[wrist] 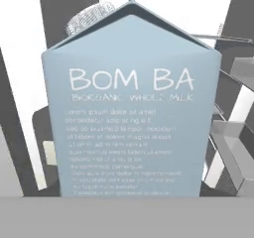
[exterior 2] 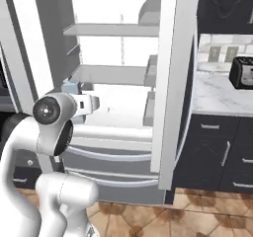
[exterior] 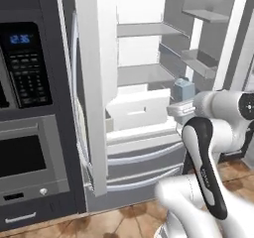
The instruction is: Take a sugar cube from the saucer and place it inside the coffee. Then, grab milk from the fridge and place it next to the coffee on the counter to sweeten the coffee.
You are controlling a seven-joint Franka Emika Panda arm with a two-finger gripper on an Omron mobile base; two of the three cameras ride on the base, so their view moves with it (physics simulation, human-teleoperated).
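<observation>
Hand view is giving us a close look at the pale blue-grey gabled milk carton point(wrist: 131, 108), standing upright straight ahead of the hand, its printed face reading "BOM BA" turned toward us. We are not seeing the fingertips here, so we cannot tell whether the two-finger gripper is spread or pinching the carton.

In the left base view we are finding the gripper point(exterior: 177, 108) reaching out level from the white wrist, with the carton point(exterior: 183, 89) showing just above and behind it, in front of the open compartment of the tall silver-grey fridge point(exterior: 94, 83). Whether the fingers are touching the carton we cannot tell. From the right base view we are seeing the same hand point(exterior 2: 91, 102) pointing into the fridge point(exterior 2: 168, 83), and a pale blue corner of the carton point(exterior 2: 70, 87) is peeking out above the wrist, beside a white shelf point(exterior 2: 111, 75).

Moving outward, the white arm with dark joints point(exterior: 206, 167) is rising from the lower right of the left base view. Both fridge doors are standing open, the far one carrying grey door bins point(exterior: 201, 61). Left of the fridge a steel oven and microwave stack point(exterior: 27, 108) is showing a lit blue clock. To the right, in the right base view, the white marble worktop with grey veins point(exterior 2: 217, 95) is carrying a black toaster point(exterior 2: 242, 72), above dark cabinet drawers point(exterior 2: 217, 152).
</observation>
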